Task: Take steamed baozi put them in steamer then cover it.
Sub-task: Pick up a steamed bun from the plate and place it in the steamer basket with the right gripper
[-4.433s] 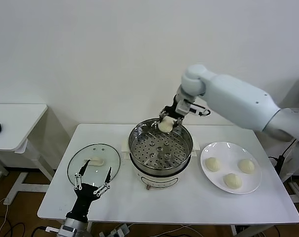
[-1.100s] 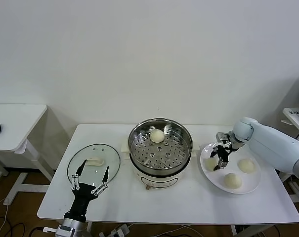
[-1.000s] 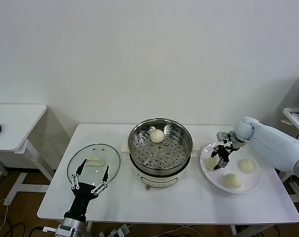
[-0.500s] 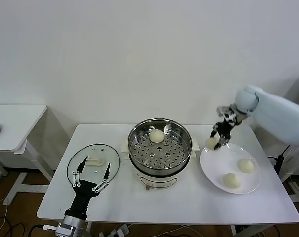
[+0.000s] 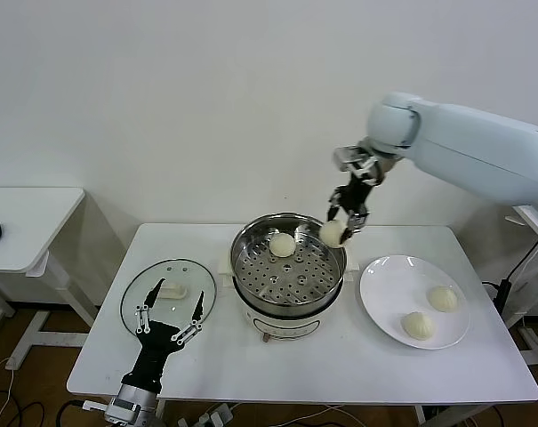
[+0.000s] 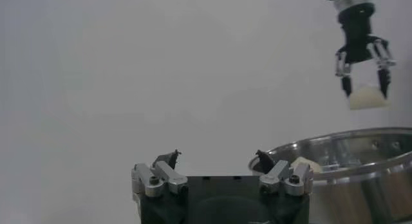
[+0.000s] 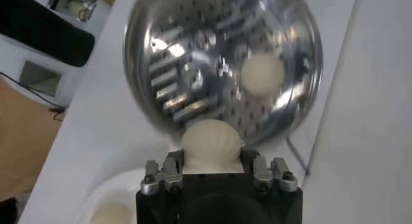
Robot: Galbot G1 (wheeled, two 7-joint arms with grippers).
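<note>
Status: roughly a quarter done, second transfer in progress.

- One baozi (image 5: 282,245) sits in the steamer (image 5: 288,267), on the perforated floor toward the far side.
- Right tool (image 5: 342,224) is clenched on a second baozi (image 5: 333,233), held in the air above the steamer's right rim, not yet released. Right wrist view confirms it: bun (image 7: 210,143) pinched between the fingers, basket (image 7: 222,58) below with the first bun (image 7: 261,71) inside.
- Two baozi left on the white plate (image 5: 384,302), right of the steamer: one toward the right edge (image 5: 443,299), one nearer (image 5: 417,326).
- Glass lid (image 5: 168,294) lies flat on the worktop (image 5: 340,365), left of the steamer. Covering not started.
- Left tool (image 5: 169,322) hangs at the near edge of the lid, fingers spread, gripping nothing. Idle.

My read of what's left: lower and release this bun clear of the first one, fetch the two from the plate, then place the lid on the steamer.

Markings: no brand, label or legible text visible on the steamer base, lid or plate in any view.
</note>
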